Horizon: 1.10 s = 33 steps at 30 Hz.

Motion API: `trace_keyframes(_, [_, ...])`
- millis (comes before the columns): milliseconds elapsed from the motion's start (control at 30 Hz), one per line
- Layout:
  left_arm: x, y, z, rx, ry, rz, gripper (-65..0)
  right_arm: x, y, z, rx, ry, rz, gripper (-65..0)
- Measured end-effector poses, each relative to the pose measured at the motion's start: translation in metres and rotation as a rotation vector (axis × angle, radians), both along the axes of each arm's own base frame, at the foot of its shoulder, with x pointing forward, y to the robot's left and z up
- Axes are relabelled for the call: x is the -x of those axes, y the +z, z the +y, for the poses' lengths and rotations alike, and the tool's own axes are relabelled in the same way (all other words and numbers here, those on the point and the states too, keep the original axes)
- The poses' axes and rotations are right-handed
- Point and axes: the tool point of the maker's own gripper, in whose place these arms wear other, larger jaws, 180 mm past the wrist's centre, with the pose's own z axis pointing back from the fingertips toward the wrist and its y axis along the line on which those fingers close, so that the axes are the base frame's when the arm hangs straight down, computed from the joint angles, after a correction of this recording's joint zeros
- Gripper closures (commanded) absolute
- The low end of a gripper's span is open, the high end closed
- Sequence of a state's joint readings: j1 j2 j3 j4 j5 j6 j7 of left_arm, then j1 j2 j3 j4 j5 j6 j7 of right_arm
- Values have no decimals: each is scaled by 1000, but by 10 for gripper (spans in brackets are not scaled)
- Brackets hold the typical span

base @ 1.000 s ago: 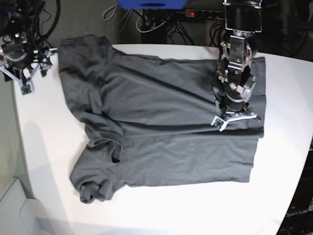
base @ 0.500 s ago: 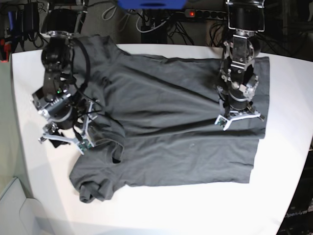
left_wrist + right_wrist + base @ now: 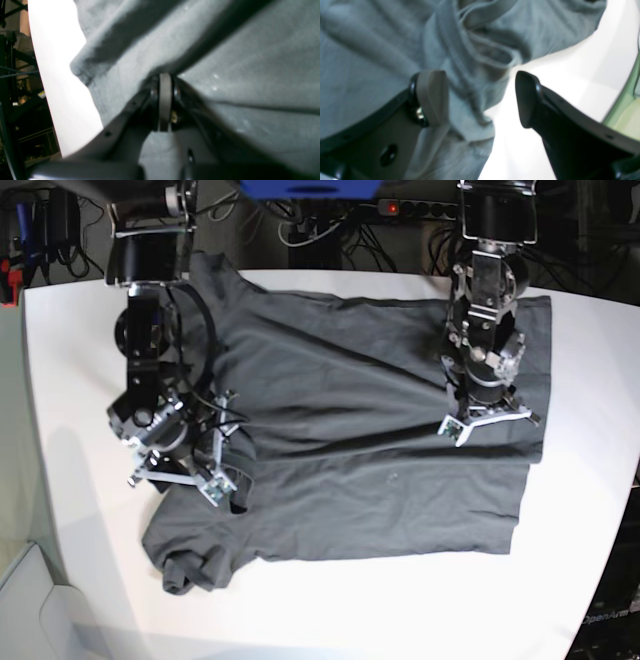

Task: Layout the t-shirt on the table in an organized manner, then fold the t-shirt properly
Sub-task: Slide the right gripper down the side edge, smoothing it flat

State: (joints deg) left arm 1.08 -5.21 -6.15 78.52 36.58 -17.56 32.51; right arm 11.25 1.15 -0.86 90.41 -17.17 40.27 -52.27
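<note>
**Laying-out step under way: one claw pinched the shirt, the other stood ready at the collar**

The dark charcoal-grey short-sleeved cloth t-shirt [image 3: 340, 450] lay spread over the middle of the large smooth white bench [image 3: 80, 360], creased and not yet flat, its sleeve nearest the bench's front edge bunched into a lump.

The left claw [image 3: 483, 418] was pressed together on a raised ridge of the t-shirt near its hem; the left wrist view showed cloth tenting up from the shut pads. The right claw [image 3: 480, 100] stood spread wide over the collar end of the t-shirt, one pad over cloth, the other over bare bench, gripping nothing.

The work looked to be in the straightening step, with folding not begun. The next move probably called for the right claw to close on the shirt's edge beneath it, so that both arms could pull the cloth taut.

Behind the bench's far edge hung cables and a power strip [image 3: 420, 208]. Nothing else lay on the bench; the long creases and the crumpled sleeve were the only hindrance.
</note>
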Motion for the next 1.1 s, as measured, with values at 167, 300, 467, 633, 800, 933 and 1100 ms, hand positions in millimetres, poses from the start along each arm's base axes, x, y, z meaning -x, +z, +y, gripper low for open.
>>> trace_keyframes(167, [0,0,0,0,0,-1,-2,-7,-2,0,-1,-2,13,-336])
trace_keyframes(300, [0,0,0,0,0,0,-2,-6,-12,0,-4,-1,44,-187])
trace_keyframes(467, [0,0,0,0,0,0,-2,-5,-17,-8,12,-5,63,-23])
trace_keyframes(633, [-1,1,0,-1,-1,-1,-2,-15,-13,-55,43,-87,57,0])
trace_keyframes(800, [-1,0,1,-3,-2,1,-2,-13,-12,-132,82,-242,80,0])
trace_keyframes(933, [-1,0,1,-3,-2,1,-2,-12,-12,-156,42,-291,40,0])
trace_keyframes(1100, [-1,1,1,-3,-3,0,-2,4,-27,-190,1,-387,83,0])
